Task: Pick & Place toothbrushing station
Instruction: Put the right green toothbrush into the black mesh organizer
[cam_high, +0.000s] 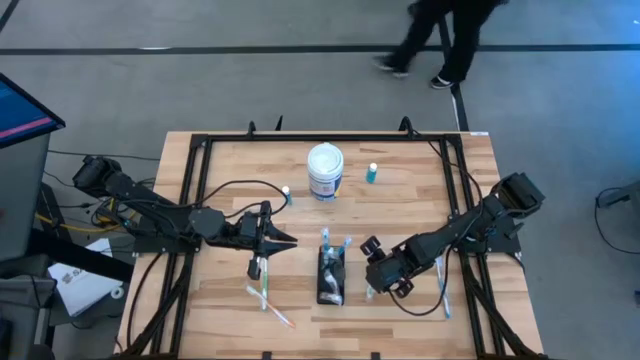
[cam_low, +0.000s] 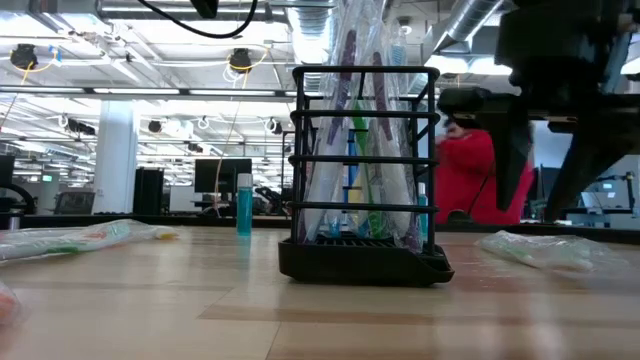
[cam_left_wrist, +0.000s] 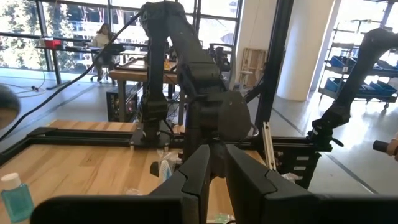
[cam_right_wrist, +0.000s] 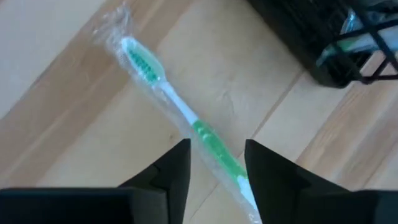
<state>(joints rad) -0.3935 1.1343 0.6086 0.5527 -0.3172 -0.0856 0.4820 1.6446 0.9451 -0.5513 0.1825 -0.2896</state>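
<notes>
The toothbrushing station (cam_high: 332, 274) stood mid-worktop (cam_high: 400, 170), just beside the right claw (cam_high: 372, 283), whose fingers were apart over a wrapped green toothbrush (cam_right_wrist: 180, 106). The left claw (cam_high: 262, 262) nearly together.

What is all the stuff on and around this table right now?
toothbrushing station: one, black wire holder with wrapped brushes standing in it, table middle near the front edge.
wrapped toothbrush: one, green and white, flat on the wood under the right gripper.
other wrapped toothbrushes: a few, pale, lying left and right of the holder.
tub: one, white with blue label, toward the back.
small bottles: two, blue, left and right of the tub.
table: one, light wood, black frame.
person: one, red top and dark trousers, walking beyond the table.
left gripper: left of the holder.
right gripper: open over the green toothbrush.
</notes>
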